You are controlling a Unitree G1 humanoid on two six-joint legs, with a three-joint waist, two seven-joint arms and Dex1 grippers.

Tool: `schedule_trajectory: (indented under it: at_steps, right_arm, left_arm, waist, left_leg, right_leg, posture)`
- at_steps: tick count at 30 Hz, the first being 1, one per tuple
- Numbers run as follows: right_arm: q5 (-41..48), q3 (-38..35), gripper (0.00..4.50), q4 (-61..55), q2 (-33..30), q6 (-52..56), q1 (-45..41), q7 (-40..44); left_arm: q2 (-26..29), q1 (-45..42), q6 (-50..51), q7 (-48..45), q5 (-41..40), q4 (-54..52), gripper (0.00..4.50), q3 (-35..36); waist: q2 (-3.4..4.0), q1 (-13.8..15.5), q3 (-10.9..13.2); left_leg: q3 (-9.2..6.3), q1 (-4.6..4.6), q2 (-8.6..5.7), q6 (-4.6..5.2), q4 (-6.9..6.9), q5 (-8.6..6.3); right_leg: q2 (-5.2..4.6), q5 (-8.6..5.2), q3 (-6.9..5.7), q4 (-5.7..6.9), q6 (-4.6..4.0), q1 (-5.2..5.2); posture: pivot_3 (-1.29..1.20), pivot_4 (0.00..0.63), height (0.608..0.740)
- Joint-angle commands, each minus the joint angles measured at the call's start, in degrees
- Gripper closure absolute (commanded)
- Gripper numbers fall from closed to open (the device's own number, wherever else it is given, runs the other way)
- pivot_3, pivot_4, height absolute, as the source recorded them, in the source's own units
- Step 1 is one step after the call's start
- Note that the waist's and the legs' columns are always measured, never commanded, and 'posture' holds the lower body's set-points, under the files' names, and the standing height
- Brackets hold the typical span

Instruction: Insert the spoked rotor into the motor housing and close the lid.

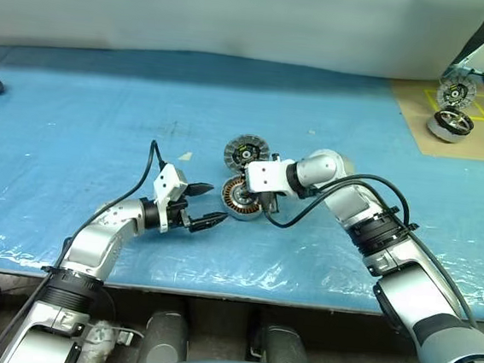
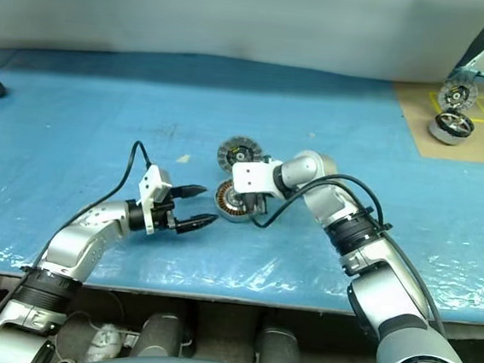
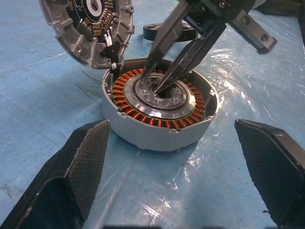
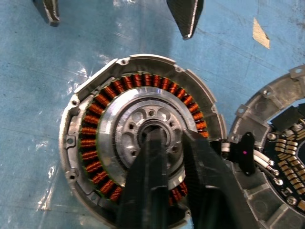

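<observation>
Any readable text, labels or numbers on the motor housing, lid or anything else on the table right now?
None readable.
Motor housing: no print on its rim or hub, bare metal and copper windings.
Lid: small components on its inner face, any marks too small to read.
Tan mat: yellow lines, no words.

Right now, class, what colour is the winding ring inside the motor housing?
Copper-orange, circling the silver hub of the motor housing; the right wrist view shows the winding ring best.
</observation>
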Motion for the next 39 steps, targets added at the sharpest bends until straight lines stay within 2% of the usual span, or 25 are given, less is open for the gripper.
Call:
schedule_trajectory:
  at_steps: [1, 8, 14, 23, 33, 39]
  right_arm:
    - [-0.84, 0.41, 4.49, 0.05, 0.0, -0.44, 0.42, -0.69]
    - [0.18, -0.13, 4.49, -2.44, -1.17, 0.58, 1.57, 0.77]
    - [6.05, -3.51, 4.49, -6.88, -1.27, 3.71, 2.36, 3.68]
    - [10.87, -6.55, 4.49, -7.6, -0.4, 7.93, -0.09, 4.41]
    - [5.85, -0.9, 4.49, -5.57, -2.73, 1.86, -1.55, 7.07]
    - [4.04, 1.05, 4.49, -2.41, -1.6, -1.66, -3.62, 7.67]
  left_arm:
    - [0.17, 0.2, -0.63, -0.27, -0.62, -1.58, 0.0, 0.67]
    - [0.26, 0.22, -0.52, -0.35, -0.6, -1.7, 0.0, 0.59]
    - [0.44, 0.08, -0.52, -0.77, -0.69, -1.55, 0.0, 0.57]
    - [0.18, -1.41, -1.1, -1.06, -0.26, 0.2, 0.0, 0.46]
    - [-0.01, -0.63, -0.31, -1.53, -0.69, -0.98, 0.0, 0.0]
    - [-0.26, -0.22, -0.47, -0.94, -0.64, -1.6, 0.0, 0.26]
  waist:
    - [0.0, 0.03, 0.0]
    - [0.0, 0.07, 0.0]
    - [0.0, 0.15, 0.0]
    - [0.0, 0.05, 0.0]
    - [0.0, 0.05, 0.0]
    - [0.0, 0.04, 0.0]
  left_leg:
    - [0.0, 0.0, 0.0, 0.0, 0.0, 0.0]
    - [0.0, 0.0, 0.0, -0.01, 0.01, -0.01]
    - [0.0, -0.03, -0.01, 0.0, -0.01, 0.0]
    - [0.0, -0.01, 0.01, 0.0, -0.01, 0.0]
    - [0.0, -0.01, 0.0, 0.0, -0.01, 0.0]
    - [0.0, -0.03, 0.0, 0.01, 0.0, 0.0]
  right_leg:
    - [0.0, 0.0, 0.0, 0.0, 0.0, 0.01]
    - [0.0, 0.0, 0.0, 0.01, 0.0, 0.01]
    - [0.0, 0.0, 0.0, -0.04, 0.0, 0.01]
    - [0.0, 0.0, 0.0, 0.0, 0.0, 0.0]
    - [0.0, 0.0, 0.0, -0.01, 0.0, -0.01]
    - [0.0, 0.0, 0.0, -0.01, 0.0, -0.01]
  posture:
    - [0.0, 0.15, 0.74]
    - [0.0, 0.15, 0.74]
    - [0.0, 0.15, 0.74]
    - [0.0, 0.15, 0.74]
    - [0.0, 0.15, 0.74]
    - [0.0, 0.15, 0.74]
